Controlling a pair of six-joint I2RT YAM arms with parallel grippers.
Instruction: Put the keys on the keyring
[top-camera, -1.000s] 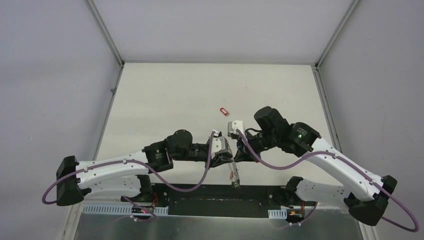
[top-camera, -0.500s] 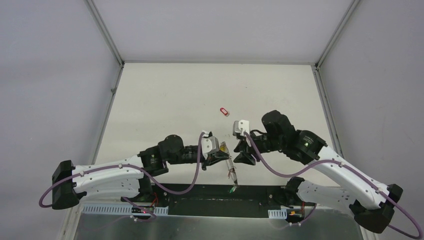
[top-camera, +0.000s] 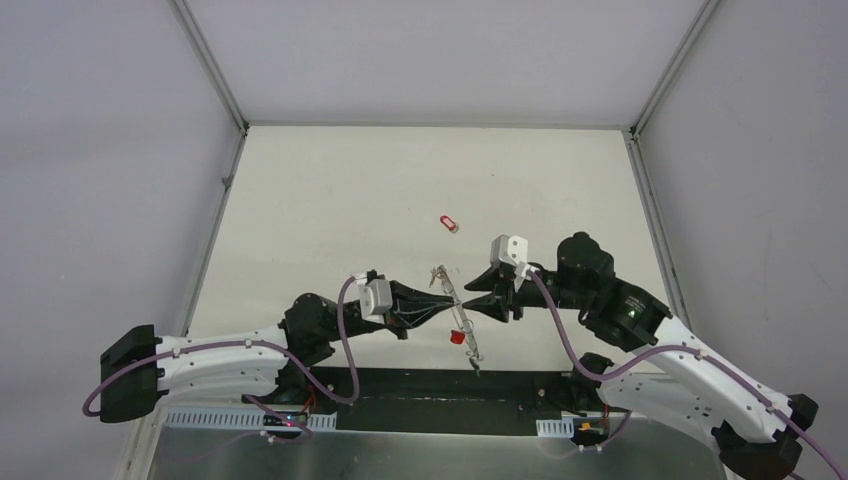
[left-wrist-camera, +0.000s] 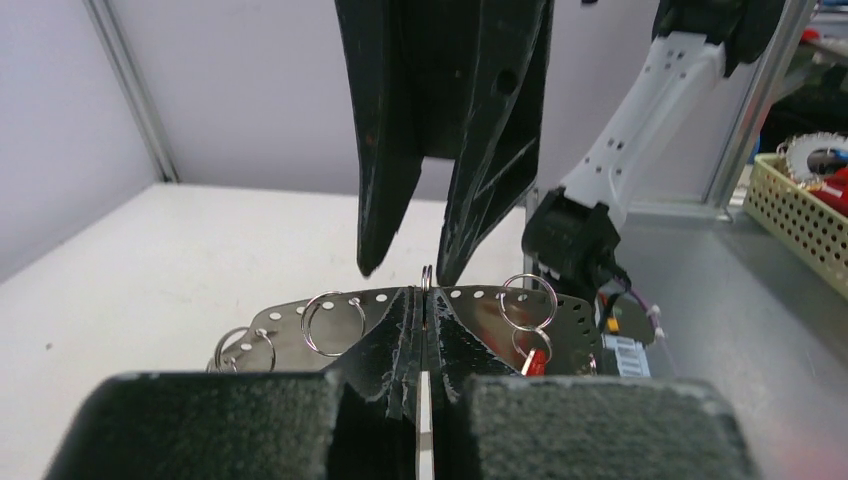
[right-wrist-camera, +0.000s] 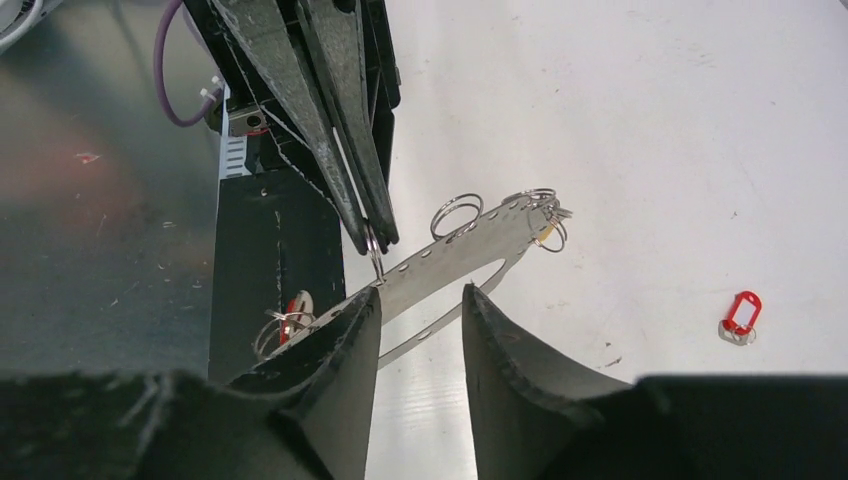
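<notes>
Left gripper (right-wrist-camera: 372, 232) pinches the keyring (right-wrist-camera: 451, 255), which hangs crosswise just before the right gripper (right-wrist-camera: 422, 293) and its half-parted fingers, both arms equally near

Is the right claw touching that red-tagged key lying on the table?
Apart. The top view shows bare table between the right gripper and the red-tagged key.

White table (top-camera: 330, 200), pale walls (top-camera: 100, 150), apparently a yellowish basket (left-wrist-camera: 800, 215).

Seen from above, whatever hangs on the keyring (top-camera: 462, 322) is too small to count, its near stretch is hidden behind the left gripper (left-wrist-camera: 424, 300) in that wrist's view, and the red key tag (left-wrist-camera: 535, 358) below it shows plainly.
</notes>
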